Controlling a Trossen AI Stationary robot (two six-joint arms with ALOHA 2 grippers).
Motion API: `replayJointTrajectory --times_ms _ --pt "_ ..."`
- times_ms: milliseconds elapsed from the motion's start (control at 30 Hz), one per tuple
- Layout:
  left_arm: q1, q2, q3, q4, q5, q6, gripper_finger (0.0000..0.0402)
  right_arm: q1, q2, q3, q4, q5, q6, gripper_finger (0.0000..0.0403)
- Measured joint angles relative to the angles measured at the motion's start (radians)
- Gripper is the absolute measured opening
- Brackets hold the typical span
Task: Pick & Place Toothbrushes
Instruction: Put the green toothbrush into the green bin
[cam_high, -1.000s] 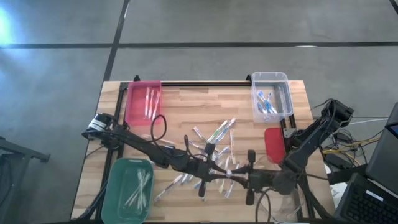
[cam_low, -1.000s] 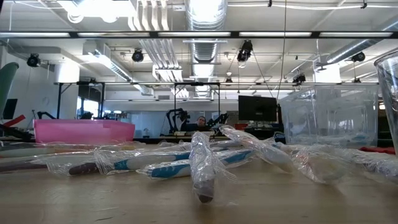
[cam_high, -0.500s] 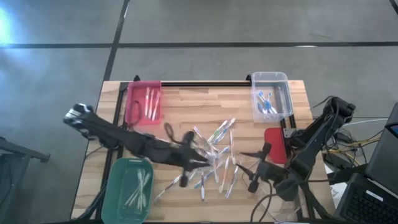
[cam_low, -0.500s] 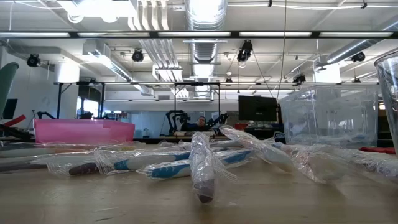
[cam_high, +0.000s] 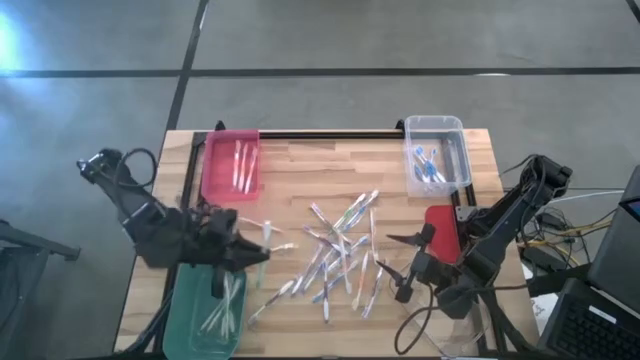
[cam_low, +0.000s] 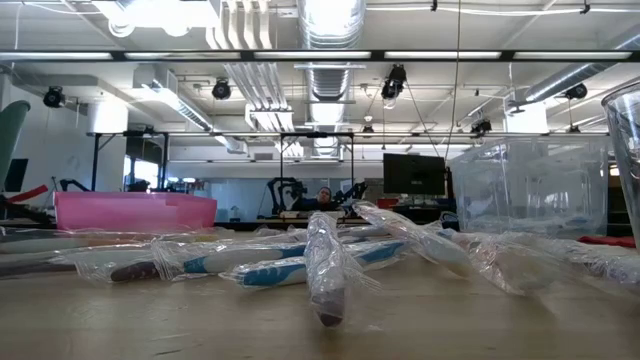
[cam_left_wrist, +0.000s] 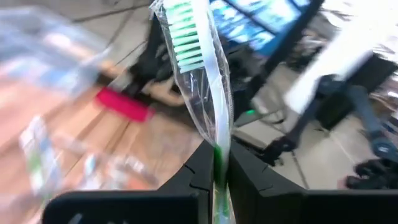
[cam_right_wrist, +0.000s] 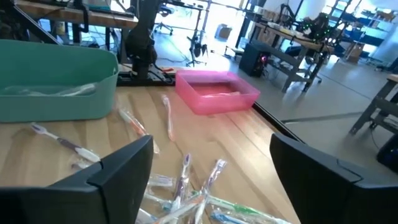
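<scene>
A green-bristled toothbrush in a clear plastic wrapper (cam_left_wrist: 202, 87) is clamped between the closed fingers (cam_left_wrist: 198, 175) of the left end effector (cam_high: 243, 250). In the high view this end effector sits at the upper right corner of the green rectangular plastic bin (cam_high: 185, 300), with the brush projecting toward the middle of the wooden tabletop (cam_high: 300, 165). The green bin already contains several pale brushes.

The remaining wrapped toothbrushes (cam_high: 340, 255) lie scattered in a loose pile at the centre of the tabletop; in the low view they lie flat on the wood. The pink rectangular plastic bin (cam_high: 231, 163) at the far left holds a few brushes, and the clear rectangular plastic bin (cam_high: 437, 152) at the far right holds several with blue accents.

The right end effector (cam_high: 408, 265) stands just right of the pile, jaws spread wide and holding nothing, beside a flat red object (cam_high: 441, 232).
</scene>
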Motion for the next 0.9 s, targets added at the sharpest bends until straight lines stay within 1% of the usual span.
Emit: replayJointTrajectory --times_ms 67,133,200,300,367,600,733,900 --pt "-0.058 -0.003 0.000 -0.112 -0.097 -0.151 0.0027 -0.002 0.000 0.000 0.000 0.000 0.001 0.0323" --pt "-0.108 -0.001 0.000 -0.214 -0.155 -0.324 0.0027 -0.002 0.000 0.000 0.000 -0.001 0.001 0.0327" --pt "-0.148 0.011 0.000 -0.295 -0.177 -0.477 0.0027 -0.002 0.000 0.000 0.000 -0.001 0.001 0.0329" --pt "-0.189 0.044 0.000 -0.363 -0.177 -0.641 0.0027 -0.002 0.000 0.000 0.000 -0.001 0.005 0.0327" --pt "-0.202 0.070 0.000 -0.389 -0.163 -0.717 0.0027 -0.002 0.000 0.000 0.000 -0.001 0.005 0.0320" --pt "-0.220 0.176 0.000 -0.522 -0.015 -1.008 0.0027 -0.002 0.000 0.000 0.000 -0.001 0.005 0.0296" --pt "-0.244 0.224 0.000 -0.567 0.069 -1.136 0.0027 -0.002 0.000 0.000 0.000 -0.001 0.005 0.0289" --pt "-0.301 0.248 0.000 -0.632 0.108 -1.274 0.0027 -0.002 0.000 0.000 0.000 -0.001 0.005 0.0283"
